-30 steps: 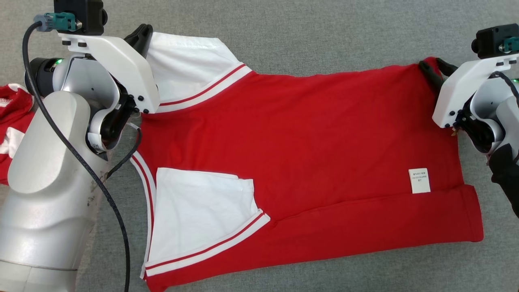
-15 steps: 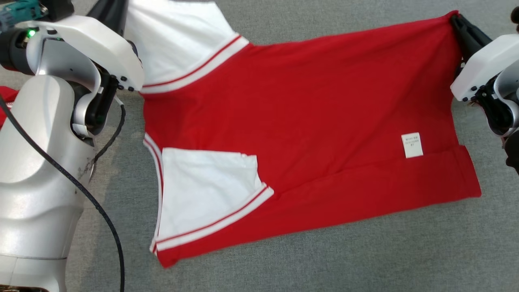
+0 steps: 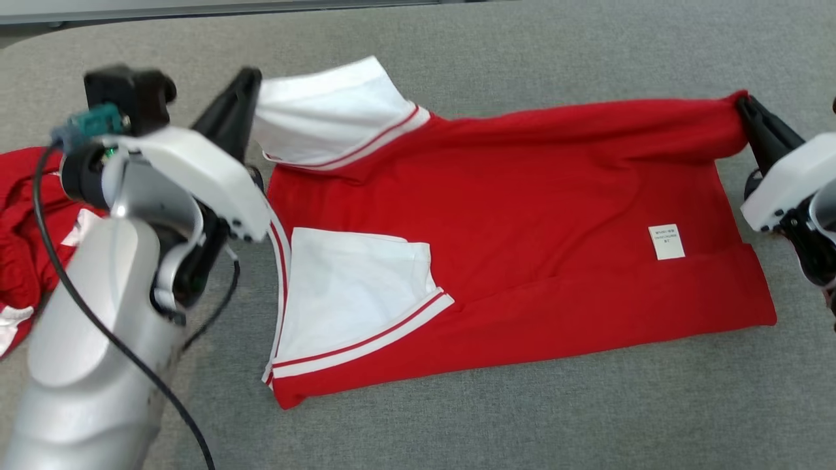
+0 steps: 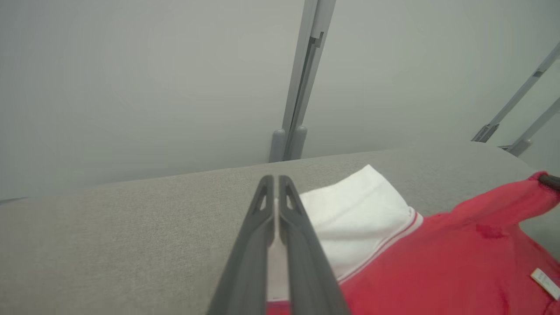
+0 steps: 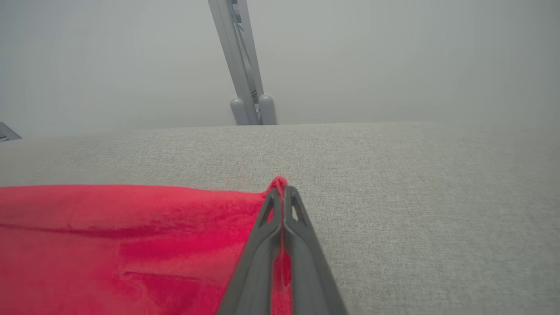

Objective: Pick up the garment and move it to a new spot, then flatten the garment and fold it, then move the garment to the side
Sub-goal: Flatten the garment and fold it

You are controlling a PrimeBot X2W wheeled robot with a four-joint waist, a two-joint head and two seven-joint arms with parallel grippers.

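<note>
The garment (image 3: 522, 196), a red shirt with white sleeves, lies spread on the grey cloth table (image 3: 522, 418). My left gripper (image 3: 251, 75) is shut on the far white sleeve (image 3: 326, 111), and white cloth shows pinched between its fingers (image 4: 262, 218) in the left wrist view. At the far right, my right gripper (image 3: 741, 101) is shut on the red hem corner, and red cloth (image 5: 109, 245) sits pinched at its tips (image 5: 283, 189). The far edge hangs taut and raised between the two grippers. The near half rests flat, with a white sleeve (image 3: 353, 294) folded on top.
Another red and white garment (image 3: 19, 209) lies bunched at the left, behind my left arm. The table's far edge (image 3: 196, 12) runs along the top. Grey frame posts (image 4: 302, 87) (image 5: 245, 65) stand beyond it. A white label (image 3: 666, 241) sits near the hem.
My right gripper has closed on the hem corner. Both grippers have lifted the far edge, which now hangs taut. The head view itself has shifted.
</note>
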